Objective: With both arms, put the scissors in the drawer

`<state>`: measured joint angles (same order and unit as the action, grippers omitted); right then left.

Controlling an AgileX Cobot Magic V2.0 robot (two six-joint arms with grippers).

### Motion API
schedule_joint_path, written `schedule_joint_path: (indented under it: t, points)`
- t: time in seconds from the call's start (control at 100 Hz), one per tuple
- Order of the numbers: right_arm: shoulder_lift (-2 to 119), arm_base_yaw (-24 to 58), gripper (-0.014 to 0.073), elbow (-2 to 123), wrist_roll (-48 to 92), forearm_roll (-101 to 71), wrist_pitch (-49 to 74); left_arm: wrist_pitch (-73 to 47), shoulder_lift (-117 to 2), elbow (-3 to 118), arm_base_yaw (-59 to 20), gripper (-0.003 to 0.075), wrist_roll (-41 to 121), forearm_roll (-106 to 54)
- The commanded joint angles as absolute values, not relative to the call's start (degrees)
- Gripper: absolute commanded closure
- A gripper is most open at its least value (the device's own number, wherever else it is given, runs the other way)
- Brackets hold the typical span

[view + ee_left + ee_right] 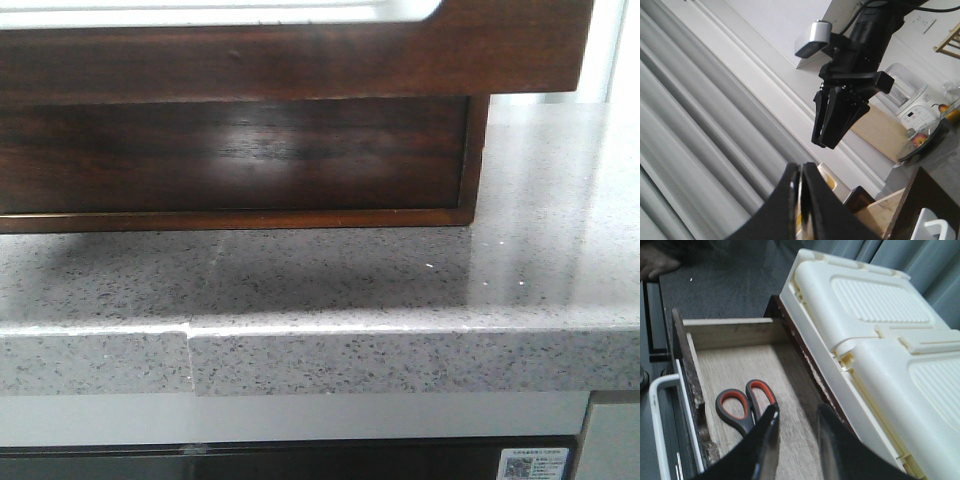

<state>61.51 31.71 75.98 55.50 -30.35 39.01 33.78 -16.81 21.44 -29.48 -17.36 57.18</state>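
Observation:
The scissors (742,407), grey handles with orange lining, lie flat on the pale floor of the open drawer (735,333); their blades are hidden behind my right finger. My right gripper (797,410) is open and empty just above the drawer floor, right beside the scissors' handles. The drawer's dark glossy front (300,60) fills the top of the front view; no gripper shows there. My left gripper (801,167) is shut and empty, raised in the air and pointing at the curtains. The right gripper also shows in the left wrist view (827,142), hanging downward.
A large cream plastic box (875,340) sits on the cabinet beside the open drawer. A white curved bar (655,405) runs outside the drawer front. The cabinet stands on a grey speckled counter (400,290) with a front edge (400,360).

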Motion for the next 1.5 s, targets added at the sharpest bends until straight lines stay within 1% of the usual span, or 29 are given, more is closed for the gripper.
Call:
schedule_joint_path:
  t: [0.0, 0.08, 0.23, 0.27, 0.43, 0.62, 0.82, 0.96, 1.27, 1.37, 1.49]
  points:
    - [58.50, 31.86, 0.0428, 78.04, 51.99, -31.90, 34.74, 34.91, -17.34, 23.31, -29.85, 0.0742, -22.48, 54.23]
    - [57.17, 31.86, 0.0463, 77.80, 51.03, -31.90, 35.83, 34.80, -17.34, 23.31, -29.85, 0.0742, -24.52, 54.23]
    - [54.83, 31.86, 0.0634, 76.28, 51.03, -31.90, 38.61, 33.34, -16.80, 23.25, -29.85, 0.0742, -27.45, 54.33]
    - [54.25, 31.86, 0.0662, 75.70, 51.03, -31.90, 39.00, 32.14, -16.33, 23.25, -29.85, 0.0742, -28.97, 54.58]
    - [50.99, 31.86, 0.0651, 71.52, 51.03, -31.90, 39.66, 25.89, -12.04, 22.63, -29.85, 0.0742, -32.73, 55.08]
    - [45.79, 31.86, 0.0651, 64.87, 51.03, -31.90, 38.23, 19.52, -5.07, 20.71, -29.85, 0.0742, -32.90, 55.08]
    - [38.15, 31.86, 0.0651, 55.58, 51.03, -31.90, 30.20, 10.95, 1.89, 18.31, -29.85, 0.0742, -32.90, 51.54]
    - [31.97, 31.86, 0.0651, 49.02, 51.03, -31.90, 24.44, 2.68, 1.74, 17.12, -29.85, 0.0742, -32.90, 44.50]
    - [17.31, 31.86, 0.0651, 32.42, 51.03, -31.90, 15.11, -18.81, 1.74, 15.58, -29.85, 0.0742, -32.90, 34.27]
    - [13.87, 31.86, 0.0651, 26.22, 51.03, -31.90, 13.19, -22.66, 1.74, 15.22, -29.85, 0.0742, -32.90, 31.59]
    - [11.27, 31.86, 0.0652, 20.30, 51.03, -31.90, 11.53, -23.29, 1.74, 14.69, -29.85, 0.0742, -32.90, 29.82]
